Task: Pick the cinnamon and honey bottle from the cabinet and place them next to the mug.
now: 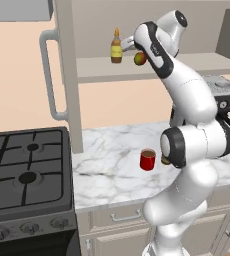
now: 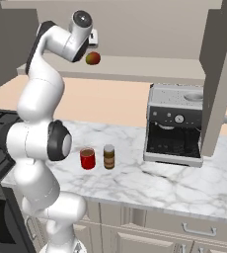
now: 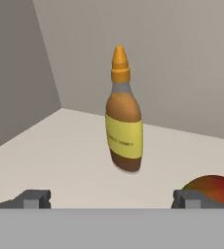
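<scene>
Honey bottle [image 3: 124,124] upright on cabinet [image 3: 60,160] shelf, just ahead of wide-open, empty end effector [image 3: 112,199].

Glossy white rounded arm [image 1: 187,100]; dark joint bands, grey jaws tips

Open shelf floor lies clear ahead of the amber, orange-capped honey bottle [image 3: 123,121]; a round red-green fruit [image 3: 212,187] crowds the right-hand side, nearly against one fingertip [image 3: 187,197].

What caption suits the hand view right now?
Open gripper faces the upright amber honey bottle on the beige cabinet shelf, a red-green fruit beside it.
</scene>
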You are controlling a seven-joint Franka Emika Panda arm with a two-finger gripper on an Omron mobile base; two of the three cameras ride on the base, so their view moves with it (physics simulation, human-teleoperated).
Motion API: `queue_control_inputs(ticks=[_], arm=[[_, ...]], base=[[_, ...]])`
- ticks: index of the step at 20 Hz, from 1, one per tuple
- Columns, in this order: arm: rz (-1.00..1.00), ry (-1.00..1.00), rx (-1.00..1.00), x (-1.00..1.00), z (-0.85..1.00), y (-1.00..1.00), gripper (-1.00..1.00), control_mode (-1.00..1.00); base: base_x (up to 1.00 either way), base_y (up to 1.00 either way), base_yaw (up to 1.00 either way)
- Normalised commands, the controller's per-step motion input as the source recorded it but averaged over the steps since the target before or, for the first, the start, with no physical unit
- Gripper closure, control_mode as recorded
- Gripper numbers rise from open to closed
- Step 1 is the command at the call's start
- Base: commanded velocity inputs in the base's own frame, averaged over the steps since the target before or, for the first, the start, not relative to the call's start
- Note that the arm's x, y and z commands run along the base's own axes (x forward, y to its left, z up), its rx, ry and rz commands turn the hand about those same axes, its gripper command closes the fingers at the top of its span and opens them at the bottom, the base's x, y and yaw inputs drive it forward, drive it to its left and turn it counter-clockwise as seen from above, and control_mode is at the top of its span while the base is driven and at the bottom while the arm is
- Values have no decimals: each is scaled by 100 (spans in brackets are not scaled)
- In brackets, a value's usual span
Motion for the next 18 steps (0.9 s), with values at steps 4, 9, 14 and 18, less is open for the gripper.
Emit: queue_control_inputs(ticks=[4, 9, 14, 18], arm=[[0, 0, 0, 25, 0, 0, -100, -100], [0, 0, 0, 35, 0, 0, -100, -100], [0, 0, 0, 18, 0, 0, -100, -100], [0, 0, 0, 9, 0, 6, -100, -100]], base=[[0, 0, 0], [0, 0, 0], [0, 0, 0], [0, 0, 0]])
